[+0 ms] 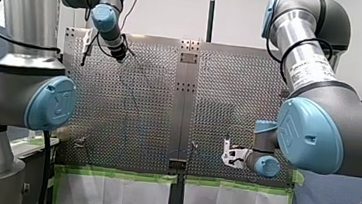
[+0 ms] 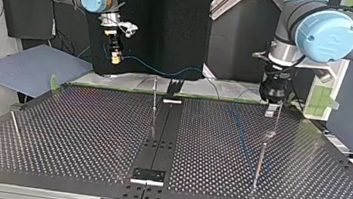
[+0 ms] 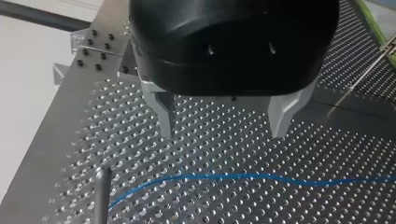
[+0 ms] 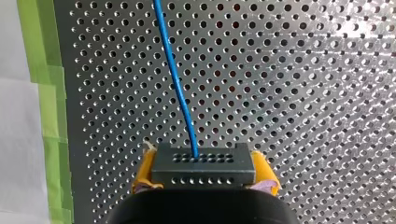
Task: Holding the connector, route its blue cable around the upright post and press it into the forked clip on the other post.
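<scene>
Closest to the lens in the right wrist view is the connector (image 4: 204, 163), a dark block with rows of holes. It is clamped between the yellow pads (image 4: 145, 170) of my right gripper (image 4: 205, 177). The blue cable (image 4: 173, 70) leaves its face toward the gripper's twelve o'clock, drifting to eleven over the perforated table (image 4: 303, 93).

In the top view this gripper holds the connector in the air beyond the table's far edge. From there the cable runs toward three o'clock, sagging behind a slim upright post (image 2: 154, 97) that stands at about four o'clock from the connector. A second post (image 2: 261, 159) stands farther off, between three and four o'clock; its top is too small to read as a fork.

My left gripper (image 3: 223, 133) hangs at that post's twelve o'clock, its metal fingers spread wide around nothing, with the cable lying on the table ahead of them.

As I judge it, the coming move turns on one relation. The cable's long axis runs nine to three, and my right arm, which carries the connector, is the nearer to the slim post.
</scene>
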You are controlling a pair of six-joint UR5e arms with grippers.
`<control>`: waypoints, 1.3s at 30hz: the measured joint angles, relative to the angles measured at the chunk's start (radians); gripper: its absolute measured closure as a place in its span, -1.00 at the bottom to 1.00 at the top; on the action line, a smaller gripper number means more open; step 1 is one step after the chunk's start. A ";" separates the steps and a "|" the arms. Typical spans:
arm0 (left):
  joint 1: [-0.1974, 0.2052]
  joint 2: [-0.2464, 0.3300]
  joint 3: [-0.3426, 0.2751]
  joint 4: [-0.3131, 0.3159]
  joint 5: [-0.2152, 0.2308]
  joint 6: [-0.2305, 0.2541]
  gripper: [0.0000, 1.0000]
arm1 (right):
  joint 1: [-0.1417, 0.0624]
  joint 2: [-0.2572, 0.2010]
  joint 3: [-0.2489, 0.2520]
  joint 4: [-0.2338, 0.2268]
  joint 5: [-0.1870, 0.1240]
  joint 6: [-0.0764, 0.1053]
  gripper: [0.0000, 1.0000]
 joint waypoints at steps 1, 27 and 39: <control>-0.008 -0.007 0.003 0.008 -0.007 0.004 -1.00 | 0.000 0.000 0.000 0.000 0.000 0.000 1.00; -0.220 -0.192 0.128 0.220 -0.116 0.182 -1.00 | 0.003 0.000 0.000 0.002 0.000 -0.004 1.00; -0.239 -0.195 0.109 0.318 -0.210 0.279 -1.00 | 0.003 0.000 0.000 0.004 0.000 -0.005 1.00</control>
